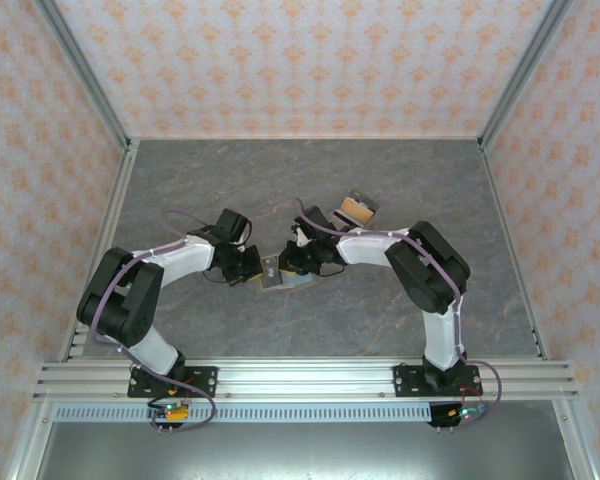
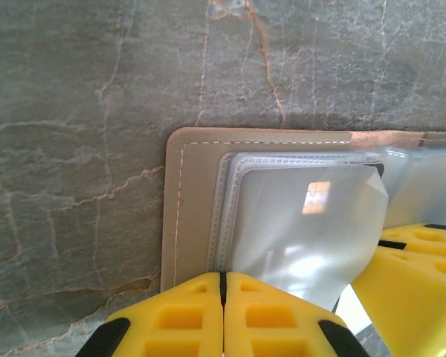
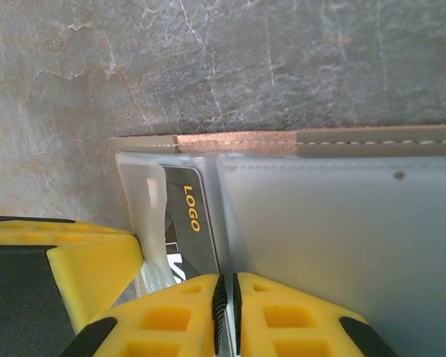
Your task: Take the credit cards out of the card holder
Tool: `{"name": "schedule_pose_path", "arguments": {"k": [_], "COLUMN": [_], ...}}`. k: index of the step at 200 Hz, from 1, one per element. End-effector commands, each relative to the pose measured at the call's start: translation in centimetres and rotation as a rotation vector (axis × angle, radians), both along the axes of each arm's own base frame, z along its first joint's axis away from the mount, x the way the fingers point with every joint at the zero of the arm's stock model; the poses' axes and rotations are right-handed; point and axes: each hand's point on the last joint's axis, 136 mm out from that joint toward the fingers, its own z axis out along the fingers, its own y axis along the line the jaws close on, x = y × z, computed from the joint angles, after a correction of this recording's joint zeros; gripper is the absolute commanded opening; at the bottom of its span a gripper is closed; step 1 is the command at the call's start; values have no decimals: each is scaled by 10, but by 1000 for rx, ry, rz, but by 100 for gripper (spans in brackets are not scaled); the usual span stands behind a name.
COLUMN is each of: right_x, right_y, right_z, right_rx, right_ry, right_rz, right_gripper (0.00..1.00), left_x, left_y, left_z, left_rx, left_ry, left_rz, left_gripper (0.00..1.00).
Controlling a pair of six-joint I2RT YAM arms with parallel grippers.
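At mid-table the card holder (image 1: pixel 277 277) lies between left end effector (image 2: pixel 223 281) and right end effector (image 3: pixel 226 282), the left pinched shut on it, the right slightly open.

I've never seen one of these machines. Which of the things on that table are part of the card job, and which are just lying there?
Part of the job: card holder; dark card marked LOGO, tucked inside it; left claw and right claw, both at the holder.
Just lying about: glossy clear piece with tan and dark parts, farther back on the table.
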Motion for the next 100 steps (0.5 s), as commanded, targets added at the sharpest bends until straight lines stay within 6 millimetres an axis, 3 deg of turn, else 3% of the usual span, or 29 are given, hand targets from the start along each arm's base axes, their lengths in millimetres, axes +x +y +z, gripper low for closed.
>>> {"name": "schedule_pose_path", "arguments": {"k": [1, 66, 100], "right_x": [-2, -5, -2], "right_y": [17, 22, 18], "right_z": [8, 11, 11], "right_rx": [69, 107, 86], "right_ry": [6, 16, -4], "right_rz": [39, 54, 38], "right_gripper": [16, 18, 10], "left_x": [-7, -6, -5], "left_y": [4, 4, 4], "left_z": [-11, -10, -8], "left_rx": [47, 45, 49], "left_ry": [28, 27, 22], "left_rz": [-17, -16, -17], "left_gripper": [6, 4, 4]}}
